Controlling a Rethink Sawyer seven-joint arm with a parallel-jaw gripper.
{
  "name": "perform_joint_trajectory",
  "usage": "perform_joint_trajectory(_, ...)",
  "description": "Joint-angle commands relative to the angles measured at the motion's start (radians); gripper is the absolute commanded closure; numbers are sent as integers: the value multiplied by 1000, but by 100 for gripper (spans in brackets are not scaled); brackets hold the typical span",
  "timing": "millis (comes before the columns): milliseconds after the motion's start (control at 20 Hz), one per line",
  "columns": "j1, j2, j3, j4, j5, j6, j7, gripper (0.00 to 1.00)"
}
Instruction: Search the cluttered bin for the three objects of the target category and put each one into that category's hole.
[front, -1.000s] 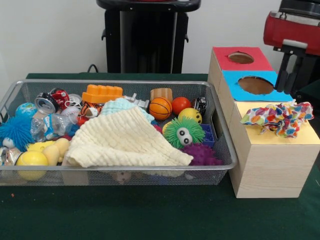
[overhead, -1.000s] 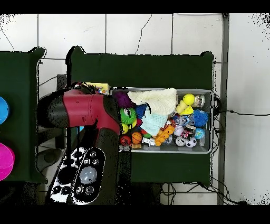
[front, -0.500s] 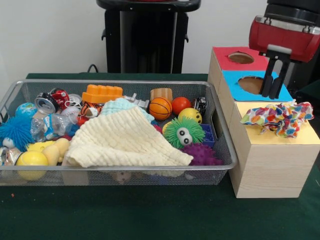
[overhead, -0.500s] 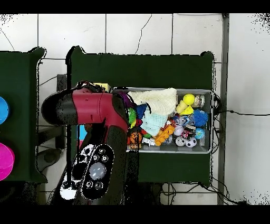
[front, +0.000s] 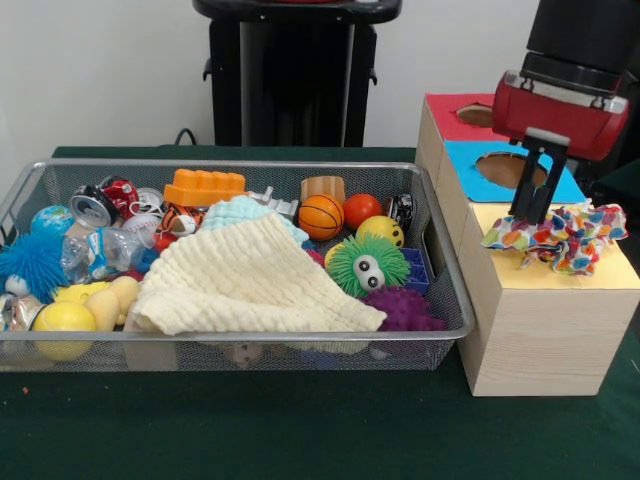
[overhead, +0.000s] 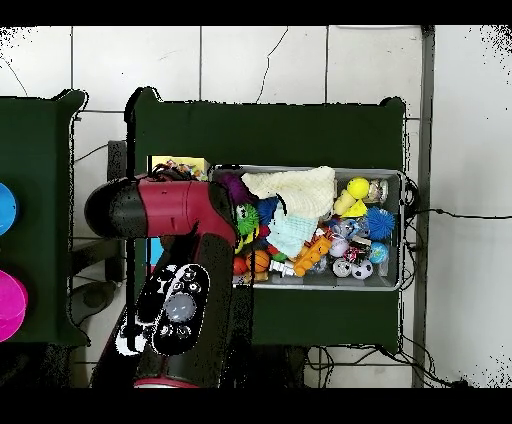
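A colourful patterned cloth (front: 565, 238) lies crumpled on the yellow panel (front: 600, 272) of the wooden hole box, hiding any hole there. My gripper (front: 525, 215) comes down under the red arm head, its tips at the cloth's left end, over the border between the blue panel (front: 470, 172) and the yellow one. In the wire bin (front: 240, 166) a cream waffle cloth (front: 250, 285) is spread over the clutter, with a light blue cloth (front: 245, 212) behind it. In the overhead view the arm (overhead: 170, 210) hides the gripper and most of the box; the cream cloth (overhead: 300, 185) shows.
The bin also holds a basketball (front: 321, 216), a green furry ball (front: 367, 264), a purple spiky ball (front: 402, 306), an orange block (front: 204, 186), cans (front: 100, 200) and a plastic bottle (front: 100, 252). The red panel's hole (front: 478, 115) is partly behind the arm.
The arm has swung in from the right, across the blue panel, and moved nearer and lower to the cloth's left end. The cloth and the bin's contents have not moved.
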Motion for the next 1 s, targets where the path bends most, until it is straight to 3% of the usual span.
perform_joint_trajectory(50,9,64,80,89,49,-17,200,100)
perform_joint_trajectory(800,-40,43,132,120,138,50,159,100)
perform_joint_trajectory(1000,-115,30,246,178,187,28,86,100)
